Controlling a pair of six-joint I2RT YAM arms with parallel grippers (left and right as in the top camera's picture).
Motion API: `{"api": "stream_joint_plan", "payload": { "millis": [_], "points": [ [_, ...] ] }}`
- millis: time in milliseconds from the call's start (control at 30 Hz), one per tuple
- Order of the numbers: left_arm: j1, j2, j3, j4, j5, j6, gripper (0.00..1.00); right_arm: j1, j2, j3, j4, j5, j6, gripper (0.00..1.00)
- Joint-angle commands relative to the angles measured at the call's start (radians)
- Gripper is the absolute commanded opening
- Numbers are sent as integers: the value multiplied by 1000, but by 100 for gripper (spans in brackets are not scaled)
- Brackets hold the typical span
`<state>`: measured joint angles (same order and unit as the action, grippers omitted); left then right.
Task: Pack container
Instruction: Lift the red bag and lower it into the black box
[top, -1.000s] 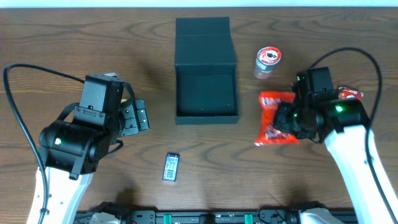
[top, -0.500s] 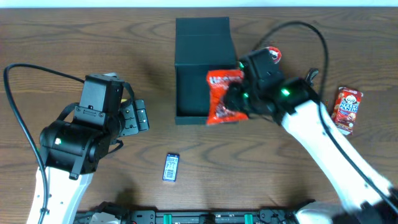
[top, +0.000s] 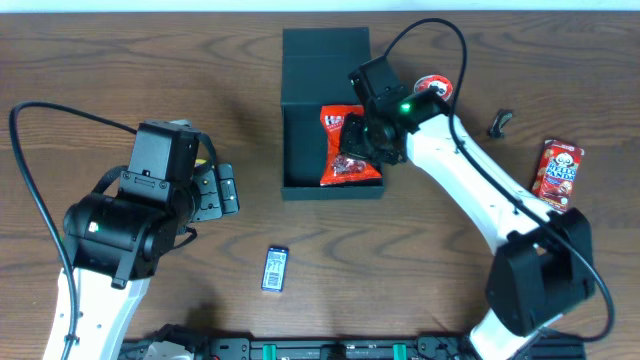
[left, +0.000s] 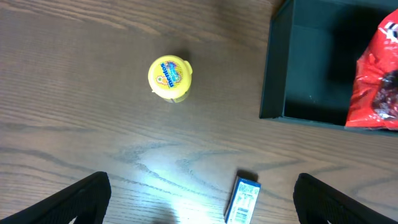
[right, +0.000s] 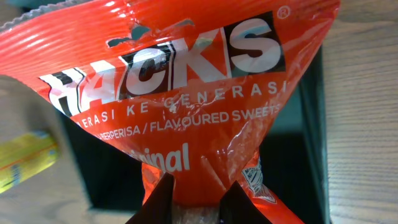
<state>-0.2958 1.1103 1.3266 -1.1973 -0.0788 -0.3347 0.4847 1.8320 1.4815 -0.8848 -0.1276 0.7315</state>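
The right gripper (top: 358, 140) sits over the right half of the open container (top: 302, 150), just above centre in the overhead frame. Its jaws are narrow and pinch a red bag (top: 340, 150). In the right wrist view the right gripper (right: 194, 200) shows two fingertips (right: 159, 198) clamped on the lower fold of the red bag (right: 186, 81), which fills most of that frame with white lettering on its face. The container's (right: 311, 124) dark wall shows behind the bag. The pictures do not show whether the bag touches the container floor.

The left gripper (top: 222, 190) is at left of centre in the overhead frame, well apart from the container, with its jaws spread wide and nothing between them. In the left wrist view the left gripper (left: 202, 190) has one finger at each lower corner.

The container's lid (top: 325, 65) is folded back toward the top edge of the frame. In the left wrist view the container (left: 271, 68) occupies the upper right, with the red bag (left: 376, 81) at its right side.

Other items on the wooden table (top: 120, 60):
- Yellow round tub (left: 169, 78), upper left of centre in the left wrist view.
- Small blue packet (top: 275, 268), below the container and apart from it.
- Round cup with red-and-white top (top: 432, 92), just right of the container.
- Red snack box (top: 558, 175), at far right.
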Motion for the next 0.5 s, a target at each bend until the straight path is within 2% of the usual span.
{"api": "stream_joint_plan", "payload": {
  "millis": [0, 467],
  "points": [
    [-2, 1, 4, -4, -7, 26, 95, 5, 7, 31, 8, 66, 16, 1],
    [-2, 1, 4, -6, -7, 26, 95, 7, 51, 27, 21, 71, 12, 1]
  ]
}}
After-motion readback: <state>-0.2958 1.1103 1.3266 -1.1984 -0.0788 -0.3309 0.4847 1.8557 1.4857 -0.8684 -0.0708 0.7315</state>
